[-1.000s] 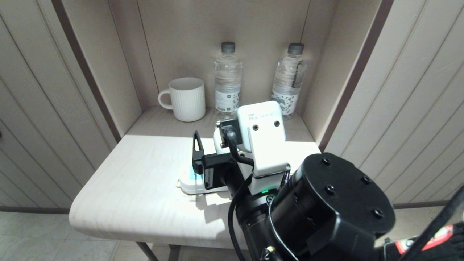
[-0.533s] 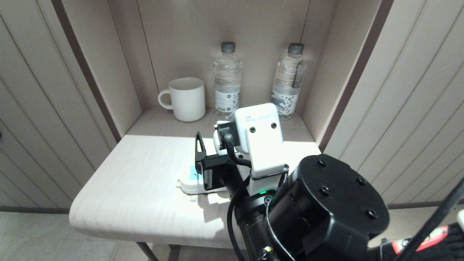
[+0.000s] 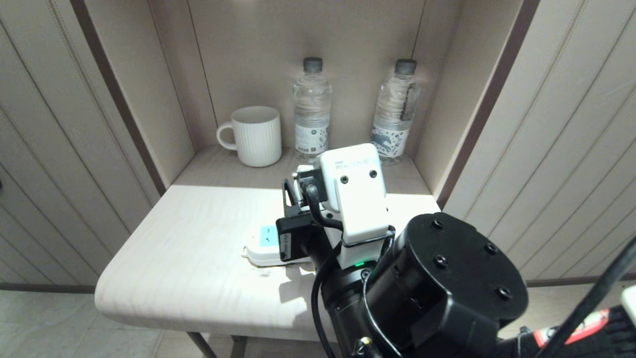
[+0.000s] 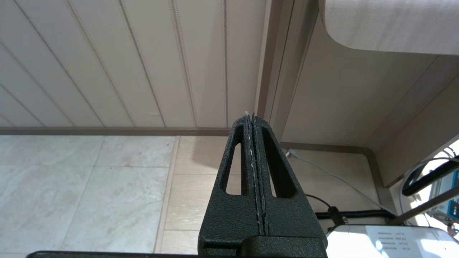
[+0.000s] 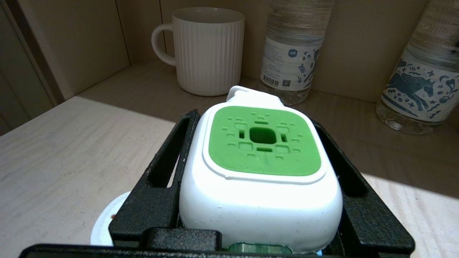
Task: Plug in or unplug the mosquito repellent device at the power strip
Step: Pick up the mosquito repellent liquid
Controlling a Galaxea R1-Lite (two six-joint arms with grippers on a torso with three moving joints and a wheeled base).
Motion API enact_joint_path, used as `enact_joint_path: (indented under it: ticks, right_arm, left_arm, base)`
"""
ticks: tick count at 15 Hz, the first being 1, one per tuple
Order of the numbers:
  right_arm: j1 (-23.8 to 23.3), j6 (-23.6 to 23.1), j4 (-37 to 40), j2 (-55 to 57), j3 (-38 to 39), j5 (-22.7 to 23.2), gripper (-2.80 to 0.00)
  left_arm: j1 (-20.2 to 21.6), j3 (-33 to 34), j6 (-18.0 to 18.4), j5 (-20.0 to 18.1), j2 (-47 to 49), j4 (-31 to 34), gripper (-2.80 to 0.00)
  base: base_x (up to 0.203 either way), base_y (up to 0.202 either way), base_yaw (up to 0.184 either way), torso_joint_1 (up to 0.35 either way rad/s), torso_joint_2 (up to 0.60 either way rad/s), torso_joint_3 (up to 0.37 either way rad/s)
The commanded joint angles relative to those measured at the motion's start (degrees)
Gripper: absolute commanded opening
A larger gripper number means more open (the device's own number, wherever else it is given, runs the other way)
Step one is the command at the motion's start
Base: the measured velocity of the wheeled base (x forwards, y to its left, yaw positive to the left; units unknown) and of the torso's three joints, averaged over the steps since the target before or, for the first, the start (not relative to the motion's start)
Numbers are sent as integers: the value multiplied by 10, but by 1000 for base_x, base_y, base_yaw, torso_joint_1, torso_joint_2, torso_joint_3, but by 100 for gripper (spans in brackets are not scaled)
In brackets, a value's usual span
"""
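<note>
The mosquito repellent device (image 5: 261, 161), a white rounded cap with a green square centre, stands between the black fingers of my right gripper (image 5: 254, 120). Both fingers press against its white sides, so the gripper is shut on it. A strip of its green bottle shows beneath the cap. In the head view the right gripper (image 3: 303, 196) hovers over the power strip (image 3: 266, 246), a white strip with a light-blue socket face lying on the table; my wrist hides most of the device and the strip. My left gripper (image 4: 251, 116) is parked low beside the table, shut and empty.
A white ribbed mug (image 3: 256, 135) and two water bottles (image 3: 311, 112) (image 3: 396, 112) stand at the back of the alcove. Panelled walls close in on both sides. The pale table (image 3: 189, 278) has a rounded front edge, with tiled floor below.
My right gripper's fingers have drawn inward onto the device's sides. The arm itself has barely moved, and the left arm is still.
</note>
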Motion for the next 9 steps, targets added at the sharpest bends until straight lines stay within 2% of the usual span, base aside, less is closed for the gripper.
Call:
enact_joint_path:
  ticks: [1, 6, 7, 9]
  right_arm:
    - [-1, -1, -5, 0, 0, -2, -280]
    - [-12, -5, 22, -29, -23, -1, -280]
    - [-14, -5, 41, -40, -28, -1, -280]
    - [-18, -5, 134, -89, -45, 1, -280]
  left_arm:
    - [0, 0, 0, 0, 0, 1, -280]
    - [0, -1, 1, 0, 0, 2, -280]
    - [0, -1, 1, 1, 0, 2, -280]
    - [0, -1, 1, 1, 0, 2, -280]
  base:
    - [0, 0, 0, 0, 0, 0]
    - [0, 0, 0, 0, 0, 0]
    - [0, 0, 0, 0, 0, 0]
    - [0, 0, 0, 0, 0, 0]
